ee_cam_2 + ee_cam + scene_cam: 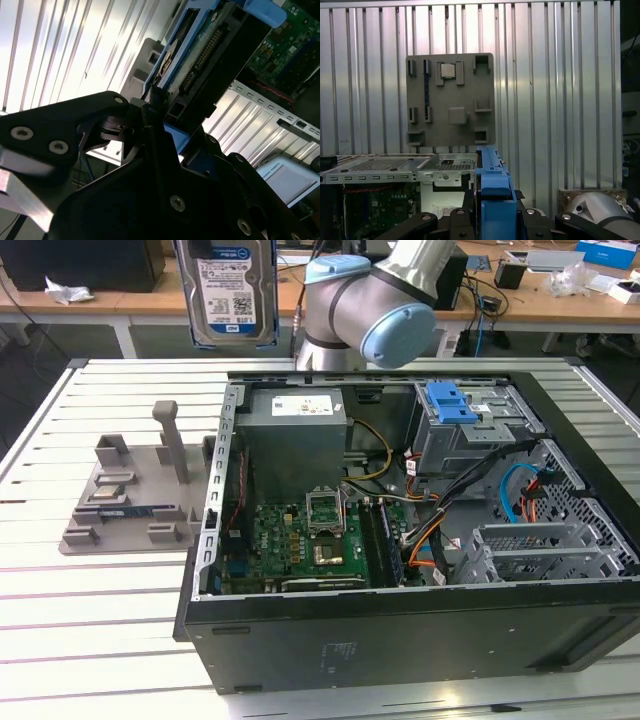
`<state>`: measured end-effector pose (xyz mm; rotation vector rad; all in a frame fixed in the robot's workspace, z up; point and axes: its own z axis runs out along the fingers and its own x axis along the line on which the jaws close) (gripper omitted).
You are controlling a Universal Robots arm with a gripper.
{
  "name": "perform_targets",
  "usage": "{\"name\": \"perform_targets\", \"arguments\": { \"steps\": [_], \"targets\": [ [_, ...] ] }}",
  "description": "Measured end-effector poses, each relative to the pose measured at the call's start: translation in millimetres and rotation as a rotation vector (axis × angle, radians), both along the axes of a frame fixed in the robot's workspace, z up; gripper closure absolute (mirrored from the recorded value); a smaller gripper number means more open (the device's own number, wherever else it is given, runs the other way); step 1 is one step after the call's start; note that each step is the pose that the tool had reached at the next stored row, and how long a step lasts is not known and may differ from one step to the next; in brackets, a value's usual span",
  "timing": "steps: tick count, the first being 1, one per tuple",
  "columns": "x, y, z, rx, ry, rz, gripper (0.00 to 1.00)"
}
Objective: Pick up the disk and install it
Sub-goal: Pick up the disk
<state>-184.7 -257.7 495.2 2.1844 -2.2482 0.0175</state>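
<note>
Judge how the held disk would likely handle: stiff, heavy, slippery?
The disk looks rigid: a flat metal body in a blue carrier, so it should not flex. It is probably heavy for its size, being mostly metal. Held near one end in the hand, it may pivot or slip if bumped.

slatted table point(100, 600) holds a grey fixture point(130, 510) and computer case point(400, 650) (side open).

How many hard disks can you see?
1. The disk is up high in the exterior view, beside the arm, clamped in the tool. More could be hidden inside the computer case's metal bays.
</note>
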Motion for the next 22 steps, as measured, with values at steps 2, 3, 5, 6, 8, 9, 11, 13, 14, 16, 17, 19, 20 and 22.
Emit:
{"name": "perform_targets", "arguments": {
  "steps": [2, 3, 5, 6, 8, 9, 11, 13, 14, 16, 17, 19, 20, 22],
  "targets": [
    [5.9, -0.1, 0.0, 0.0, 0.0, 0.0, 0.63],
    [10.6, 0.0, 0.0, 0.0, 0.0001, 0.0, 0.63],
    [22.2, 0.0, -0.2, 0.0001, 0.0003, 0.0, 0.63],
    [25.4, -0.1, -0.2, 0.0, 0.0004, 0.0, 0.63],
    [33.8, -0.2, -0.2, 0.0001, 0.0004, 0.0, 0.63],
    [37.1, -0.5, -0.2, 0.0001, 0.0005, 0.0, 0.63],
    [43.5, -1.0, -0.2, 0.0001, 0.0005, 0.0, 0.63],
    [56.4, -1.7, -0.3, 0.0001, 0.0007, 0.0, 0.63],
    [58.5, -1.7, -0.3, 0.0, 0.0007, 0.0, 0.63],
    [62.6, -1.8, -0.4, 0.0, 0.0007, 0.0, 0.63],
    [64.5, -1.8, -0.4, 0.0, 0.0007, 0.0, 0.63],
    [69.7, -1.8, -0.5, 0.0, 0.0007, 0.0, 0.63],
    [72.2, -1.8, -0.5, 0.0, 0.0006, 0.0, 0.63],
    [78.3, -1.8, -0.6, 0.0001, 0.0006, 0.0, 0.63]
  ]
}}
